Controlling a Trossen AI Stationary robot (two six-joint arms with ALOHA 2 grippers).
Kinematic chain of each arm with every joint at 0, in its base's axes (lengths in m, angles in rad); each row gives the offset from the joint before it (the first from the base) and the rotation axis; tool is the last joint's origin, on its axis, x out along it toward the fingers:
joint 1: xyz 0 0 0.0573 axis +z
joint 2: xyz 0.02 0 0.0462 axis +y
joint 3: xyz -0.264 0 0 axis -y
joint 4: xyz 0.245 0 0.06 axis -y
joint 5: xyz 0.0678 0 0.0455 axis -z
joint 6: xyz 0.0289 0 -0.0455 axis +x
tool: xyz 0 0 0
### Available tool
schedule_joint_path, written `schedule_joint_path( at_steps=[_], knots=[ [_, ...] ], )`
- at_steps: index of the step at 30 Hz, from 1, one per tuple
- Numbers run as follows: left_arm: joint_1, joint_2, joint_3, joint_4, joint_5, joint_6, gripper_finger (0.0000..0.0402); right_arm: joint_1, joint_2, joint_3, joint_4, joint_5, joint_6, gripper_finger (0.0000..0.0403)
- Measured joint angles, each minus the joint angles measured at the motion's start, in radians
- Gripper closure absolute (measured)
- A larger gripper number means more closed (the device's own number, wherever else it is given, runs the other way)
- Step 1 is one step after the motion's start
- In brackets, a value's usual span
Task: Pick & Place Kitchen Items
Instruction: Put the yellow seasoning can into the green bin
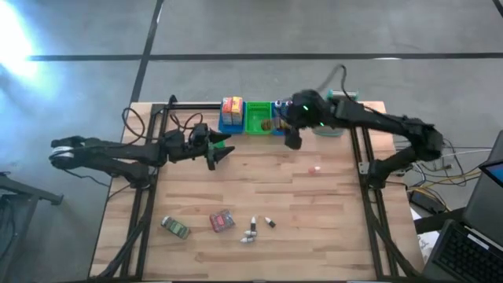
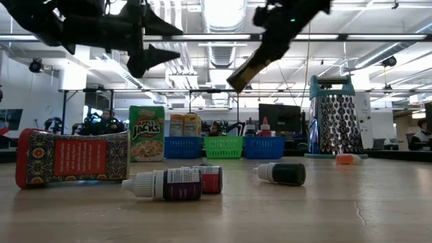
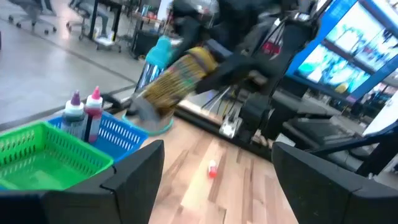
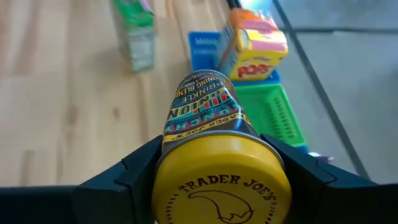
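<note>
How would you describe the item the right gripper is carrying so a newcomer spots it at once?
Look above the row of bins at the table's far edge. There the right gripper holds a canister in the air. Its yellow lid and patterned label set it apart; nothing else is lifted.

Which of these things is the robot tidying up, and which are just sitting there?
Part of the job:
yellow-lidded spice jar, held in the right hand
red patterned packet
purple-labelled small bottle
green Apple Jacks box

Just there:
metal grater with teal handle
green plastic bin

The yellow-lidded jar (image 4: pixel 214 155) reads "TRADER JOE'S"; the green box (image 2: pixel 146 133) reads "JACKS".
</note>
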State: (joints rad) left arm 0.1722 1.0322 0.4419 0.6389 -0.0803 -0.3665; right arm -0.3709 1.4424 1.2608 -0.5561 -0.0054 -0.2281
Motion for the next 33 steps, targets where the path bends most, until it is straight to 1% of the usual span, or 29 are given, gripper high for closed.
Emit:
schedule_joint_path(
  at_steps=[4, 9, 13, 19, 24, 29, 33],
  knots=[
    [-0.007, -0.031, 0.000, 0.016, 0.001, 0.047, 0.0099, -0.055, 0.159, 0.208, -0.143, -0.006, -0.053, 0.0174],
    [-0.016, -0.070, -0.005, 0.002, 0.024, 0.081, 0.0099, -0.124, 0.340, 0.439, -0.304, -0.042, -0.101, 0.0174],
    [-0.016, -0.078, -0.006, -0.005, 0.030, 0.086, 0.0099, -0.161, 0.469, 0.584, -0.384, -0.048, -0.133, 0.0175],
    [-0.016, -0.092, -0.003, -0.004, 0.030, 0.138, 0.0099, -0.195, 0.642, 0.789, -0.484, -0.051, -0.179, 0.0172],
    [-0.016, -0.099, -0.003, -0.006, 0.029, 0.157, 0.0099, -0.220, 0.769, 0.930, -0.567, -0.053, -0.213, 0.0171],
    [-0.015, -0.099, -0.003, -0.005, 0.028, 0.159, 0.0099, -0.253, 0.868, 1.045, -0.657, -0.056, -0.225, 0.0174],
    [-0.015, -0.099, -0.003, -0.005, 0.013, 0.159, 0.0099, -0.274, 0.917, 1.087, -0.672, -0.055, -0.222, 0.0168]
  ],
)
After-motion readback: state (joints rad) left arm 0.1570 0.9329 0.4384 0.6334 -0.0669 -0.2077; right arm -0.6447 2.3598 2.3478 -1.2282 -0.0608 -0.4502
